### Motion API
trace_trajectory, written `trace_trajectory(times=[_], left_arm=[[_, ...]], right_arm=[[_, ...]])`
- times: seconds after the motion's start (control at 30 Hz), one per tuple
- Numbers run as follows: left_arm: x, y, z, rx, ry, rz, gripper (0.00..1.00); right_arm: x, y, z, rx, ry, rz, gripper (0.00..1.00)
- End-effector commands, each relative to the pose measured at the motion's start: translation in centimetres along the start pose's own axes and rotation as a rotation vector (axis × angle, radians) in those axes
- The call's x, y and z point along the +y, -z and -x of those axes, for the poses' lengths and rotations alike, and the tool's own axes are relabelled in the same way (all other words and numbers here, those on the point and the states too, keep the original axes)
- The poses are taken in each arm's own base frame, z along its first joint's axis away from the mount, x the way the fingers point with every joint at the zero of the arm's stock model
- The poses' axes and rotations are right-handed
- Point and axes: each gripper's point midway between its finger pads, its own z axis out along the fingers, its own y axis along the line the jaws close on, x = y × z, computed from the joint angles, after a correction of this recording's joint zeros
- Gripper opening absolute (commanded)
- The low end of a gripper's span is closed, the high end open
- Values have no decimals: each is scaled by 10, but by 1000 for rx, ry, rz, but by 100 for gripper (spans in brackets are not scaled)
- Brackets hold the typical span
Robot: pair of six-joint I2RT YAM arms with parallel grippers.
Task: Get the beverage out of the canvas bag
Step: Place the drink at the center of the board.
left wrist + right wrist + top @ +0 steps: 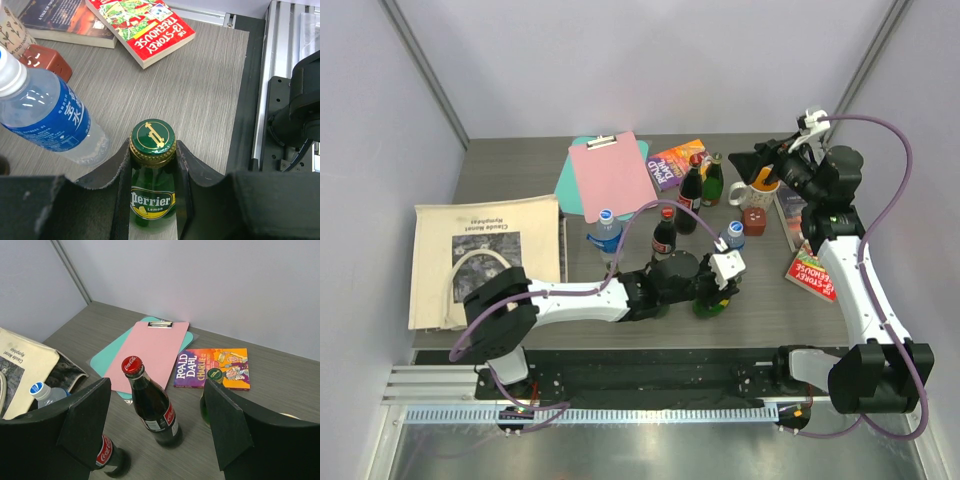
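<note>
The left claw (152,170) is drawn narrow around the neck of the green Perrier bottle (152,145), with 1 dark finger (120,175) pressed to each side just under the green-and-gold cap. The bottle is upright near the front middle of the desk (770,310). It is well apart from the canvas bag (485,250), which lies flat at the desk's left end with its printed side up.

The right claw (156,422) stands wide and grips nothing, raised over the back right of the desk. 1 cola bottle (152,405) shows between its fingers.

In the top view the left claw covers most of the Perrier bottle. In the left wrist view its lower part shows between the fingers, but whether its base rests on the desk cannot be told. A water bottle (45,115) just beside it runs off the picture's left edge. The right wrist view catches only a corner of the bag, and a 2nd cola bottle there is half hidden behind a finger.
</note>
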Motion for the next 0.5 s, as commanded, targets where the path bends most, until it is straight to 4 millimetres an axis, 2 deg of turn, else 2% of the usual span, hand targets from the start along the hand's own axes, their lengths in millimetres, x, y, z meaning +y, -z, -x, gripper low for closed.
trace_trajectory(times=[0.0, 0.27, 0.47], left_arm=[[-3, -4, 93, -292, -19, -7, 0], [-11, -16, 91, -289, -24, -44, 1], [-13, -13, 76, -261, -22, -47, 8]], right_arm=[[11, 6, 20, -60, 29, 27, 80], [12, 8, 19, -59, 29, 30, 80], [13, 7, 18, -57, 24, 33, 80]])
